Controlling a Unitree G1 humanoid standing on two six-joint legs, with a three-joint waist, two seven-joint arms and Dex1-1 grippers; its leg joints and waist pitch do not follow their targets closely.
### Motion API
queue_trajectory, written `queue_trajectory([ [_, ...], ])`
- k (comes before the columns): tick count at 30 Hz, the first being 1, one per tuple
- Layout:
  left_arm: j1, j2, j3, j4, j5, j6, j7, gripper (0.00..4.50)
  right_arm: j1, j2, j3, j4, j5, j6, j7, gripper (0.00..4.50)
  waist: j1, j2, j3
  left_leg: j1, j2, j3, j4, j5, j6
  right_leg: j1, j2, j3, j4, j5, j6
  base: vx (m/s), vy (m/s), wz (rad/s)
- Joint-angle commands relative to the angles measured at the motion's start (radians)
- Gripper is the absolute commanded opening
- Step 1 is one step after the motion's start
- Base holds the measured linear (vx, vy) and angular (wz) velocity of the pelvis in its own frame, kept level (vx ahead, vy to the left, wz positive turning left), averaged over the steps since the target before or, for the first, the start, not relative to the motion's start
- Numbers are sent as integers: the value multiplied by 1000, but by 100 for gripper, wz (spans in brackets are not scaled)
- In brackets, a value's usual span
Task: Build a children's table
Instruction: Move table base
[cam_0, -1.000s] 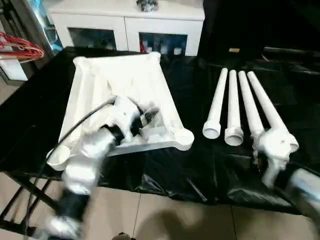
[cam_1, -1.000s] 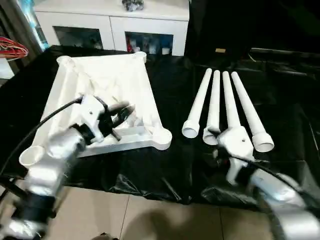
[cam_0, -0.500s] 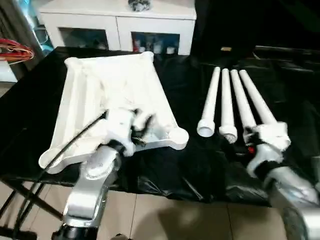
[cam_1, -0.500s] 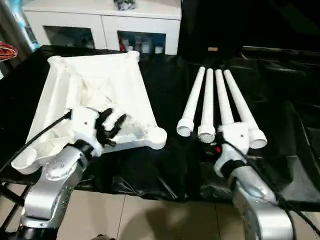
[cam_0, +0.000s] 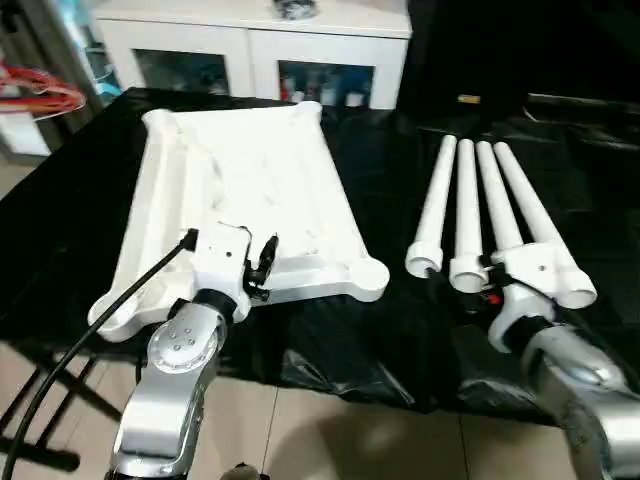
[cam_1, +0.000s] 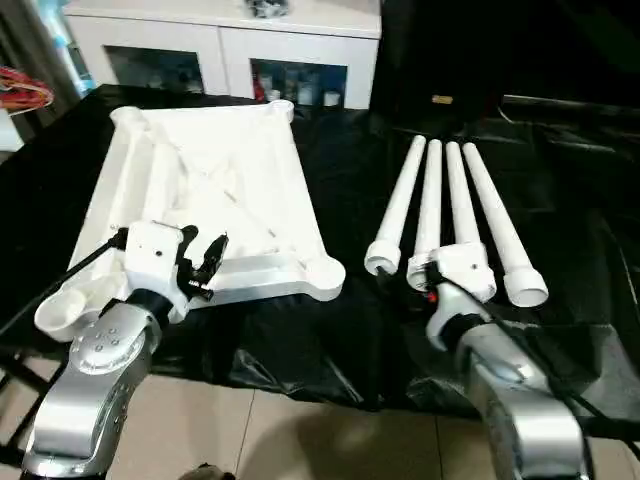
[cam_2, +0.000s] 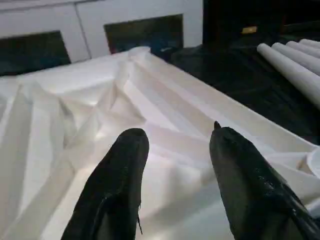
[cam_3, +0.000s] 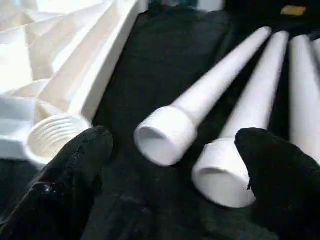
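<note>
The children's table lies in parts on black cloth. Its white top (cam_0: 250, 170) rests upside down, ribs up, with a threaded corner socket (cam_3: 50, 135) near the legs. Four white tapered legs (cam_0: 465, 200) lie side by side to the right, wide ends toward me. My left gripper (cam_2: 176, 134) hovers open over the top's near rim, nothing between its black fingers (cam_2: 125, 165). My right gripper (cam_3: 175, 135) stands wide open just short of the legs' wide ends, holding nothing; its wrist housing (cam_0: 530, 272) covers the ends of the two right legs.
A white cabinet with glass doors (cam_0: 250, 50) stands behind the work table. The black cloth (cam_0: 380, 330) hangs over the table's front edge above a tiled floor. Red cables (cam_0: 40, 95) lie at the far left.
My left gripper has drawn back from the middle of the top to its near rim, its arm now more upright. The right gripper stays by the legs' wide ends.
</note>
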Motion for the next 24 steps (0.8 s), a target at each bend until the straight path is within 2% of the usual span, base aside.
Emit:
queue_trajectory([
  [1,-13,4,-10,28,-4,-13,-13,234,28,-15,-23,-29,-5,22,-9,450,-8,26,-51,21,1,-9,-77,-305,-52,23,-29,9,-82,-224,-69,0,0,0],
  [2,-28,-1,-10,27,-27,21,-31,234,63,-32,-43,-88,19,48,10,450,-13,15,-49,21,1,-5,-76,-311,-48,22,-26,10,-89,-220,-66,0,0,0],
  [3,-28,-1,-10,27,-27,21,-31,234,63,-32,-43,-88,19,48,10,450,-13,9,-52,20,0,-6,-73,-301,-46,27,-27,10,-84,-203,-68,0,0,0],
  [5,-31,-6,-12,20,-36,35,-37,234,77,-41,-53,-107,29,56,19,450,-12,9,-56,12,-3,-5,-69,-258,-27,34,-31,10,-79,-172,-84,0,0,0],
  [6,-28,-2,-14,20,-54,48,-60,234,102,-70,-62,-132,32,88,36,450,-19,5,-54,12,-3,-3,-69,-258,-23,32,-30,10,-83,-190,-89,0,0,0],
  [7,-14,12,-20,23,-49,49,-72,234,108,-84,-61,-133,27,109,41,450,-23,-11,-52,13,-2,0,-68,-265,-16,33,-29,10,-88,-226,-84,0,0,0],
  [8,-9,16,-23,23,-47,46,-74,234,110,-88,-61,-131,28,115,43,450,-23,-4,-51,13,-3,-3,-70,-267,-15,33,-31,10,-85,-247,-84,0,0,0],
  [9,10,26,-34,23,-35,34,-77,234,117,-100,-67,-121,32,129,52,450,-31,-14,-51,12,-3,-1,-69,-272,-7,30,-32,10,-90,-286,-76,0,0,0],
  [10,10,26,-34,23,-35,34,-77,234,117,-100,-67,-121,32,129,52,450,-34,-5,-49,13,-2,-2,-71,-285,-7,27,-33,10,-95,-324,-70,0,0,0],
  [11,30,30,-45,10,-48,23,-95,234,112,-113,-62,-96,14,121,47,450,-38,-15,-47,13,-1,-1,-70,-296,-6,24,-32,9,-99,-344,-65,0,0,0],
  [13,51,38,-60,-5,-52,18,-112,234,105,-116,-64,-84,19,123,45,450,-43,-26,-48,14,-1,-1,-70,-309,-3,20,-32,8,-101,-383,-55,0,0,0],
  [16,67,52,-80,-28,-48,23,-127,234,89,-110,-70,-78,31,138,46,450,-43,-15,-47,17,3,-5,-73,-321,-10,17,-31,8,-99,-367,-58,0,0,0],
  [17,62,56,-83,-24,-44,28,-124,234,82,-112,-64,-69,25,142,43,450,-43,-15,-47,15,2,-6,-74,-321,-11,18,-30,8,-98,-358,-59,0,0,0],
  [19,57,59,-88,-15,-36,26,-120,234,81,-115,-58,-61,22,145,48,450,-41,-21,-47,16,1,-3,-72,-313,-8,19,-31,9,-96,-340,-62,0,0,0],
  [21,52,69,-97,-5,-27,21,-126,234,85,-112,-55,-52,14,138,43,450,-40,-21,-47,15,1,-3,-71,-307,-8,19,-31,9,-96,-336,-64,0,0,0],
  [24,61,82,-113,-23,-44,23,-166,234,81,-116,-62,-56,29,150,51,450,-37,-28,-50,14,2,-1,-71,-273,-4,23,-31,9,-90,-291,-73,0,0,0],
])
